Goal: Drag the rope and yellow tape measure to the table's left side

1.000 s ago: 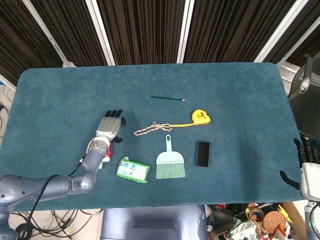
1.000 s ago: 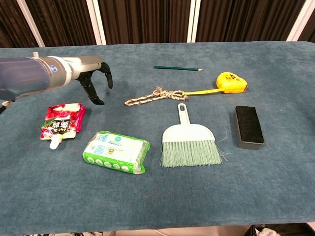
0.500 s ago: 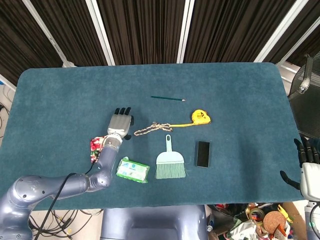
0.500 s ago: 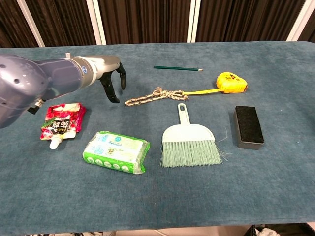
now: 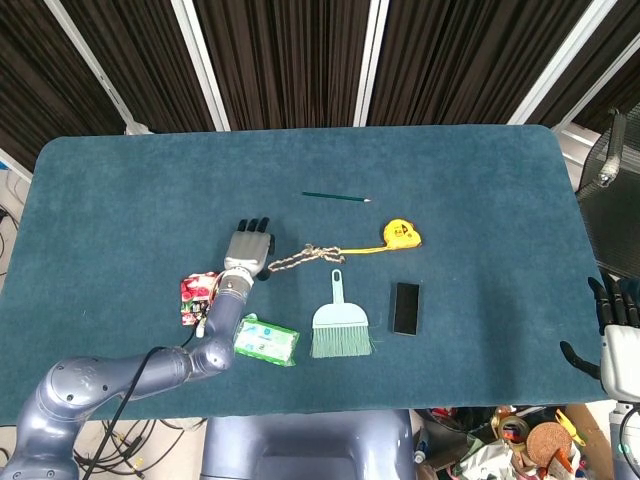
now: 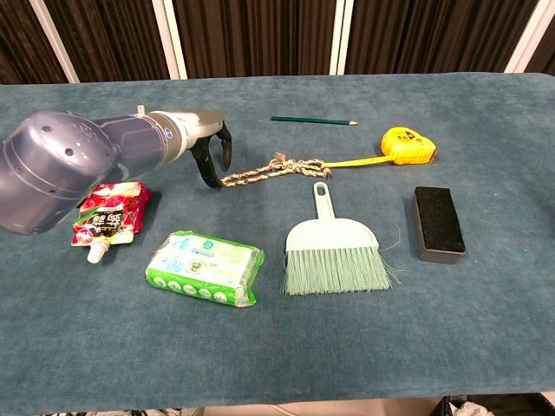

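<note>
Left hand (image 6: 211, 156) moved right, fingers open, now at rope (image 6: 260, 172) end.

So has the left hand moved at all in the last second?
Yes. The left hand has moved right across the table toward the rope, which stays put; its fingers are now at the rope's left end.

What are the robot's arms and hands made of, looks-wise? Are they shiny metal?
The left arm is smooth, rounded blue-grey shell with a black cable along it. The left hand is silver-grey with black fingers. The right hand looks whitish with dark fingers.
</note>
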`<state>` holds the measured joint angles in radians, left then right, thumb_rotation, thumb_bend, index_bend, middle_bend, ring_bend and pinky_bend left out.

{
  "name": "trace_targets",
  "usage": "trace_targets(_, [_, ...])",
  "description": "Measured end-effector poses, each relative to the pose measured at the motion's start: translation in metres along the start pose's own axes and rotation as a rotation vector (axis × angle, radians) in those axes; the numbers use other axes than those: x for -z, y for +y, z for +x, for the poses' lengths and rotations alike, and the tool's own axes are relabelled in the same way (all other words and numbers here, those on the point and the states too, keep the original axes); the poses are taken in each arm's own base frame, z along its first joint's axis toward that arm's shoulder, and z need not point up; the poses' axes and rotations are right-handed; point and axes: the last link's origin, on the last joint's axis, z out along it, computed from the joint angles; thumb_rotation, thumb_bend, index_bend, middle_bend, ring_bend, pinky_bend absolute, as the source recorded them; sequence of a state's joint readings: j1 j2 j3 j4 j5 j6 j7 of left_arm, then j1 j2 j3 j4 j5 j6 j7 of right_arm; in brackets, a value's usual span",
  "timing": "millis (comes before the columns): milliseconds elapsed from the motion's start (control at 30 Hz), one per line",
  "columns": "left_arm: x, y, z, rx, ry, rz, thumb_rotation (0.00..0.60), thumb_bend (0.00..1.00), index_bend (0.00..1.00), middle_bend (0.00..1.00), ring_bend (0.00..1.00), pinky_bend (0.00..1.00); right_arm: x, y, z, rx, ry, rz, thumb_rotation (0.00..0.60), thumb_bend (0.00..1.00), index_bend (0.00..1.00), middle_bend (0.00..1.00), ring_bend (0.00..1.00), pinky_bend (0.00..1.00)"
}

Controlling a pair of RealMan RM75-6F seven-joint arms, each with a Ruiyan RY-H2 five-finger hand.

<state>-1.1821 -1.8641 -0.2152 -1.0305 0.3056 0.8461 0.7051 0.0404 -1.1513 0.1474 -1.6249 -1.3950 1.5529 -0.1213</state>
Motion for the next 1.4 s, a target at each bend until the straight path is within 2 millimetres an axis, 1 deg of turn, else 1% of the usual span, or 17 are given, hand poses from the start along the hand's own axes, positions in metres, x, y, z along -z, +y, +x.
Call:
trace_targets(700, [0.005,0.01,-0.003,-0.049,0.023,-0.011,0.6,0.28,0.48,0.03,0.0,0.0,0.0,0.0,0.0,-0.004,0.001,0.0,0.6,0.1,0.09,0.02,0.11,0.21])
trace_targets(1033, [0.001,0.013,-0.006,-0.06,0.024,-0.006,0.6,0.28,0.51,0.03,0.0,0.0,0.0,0.0,0.001,-0.008,0.0,-0.001,0.6,0.1,0.09,0.02,0.11,0.21])
trace_targets(1400, [-0.002,0.013,-0.01,-0.078,0.023,0.001,0.6,0.32,0.55,0.04,0.0,0.0,-0.001,0.001,0.0,-0.011,-0.001,-0.003,0.6,0.1,0.09,0.02,0.11,0.21])
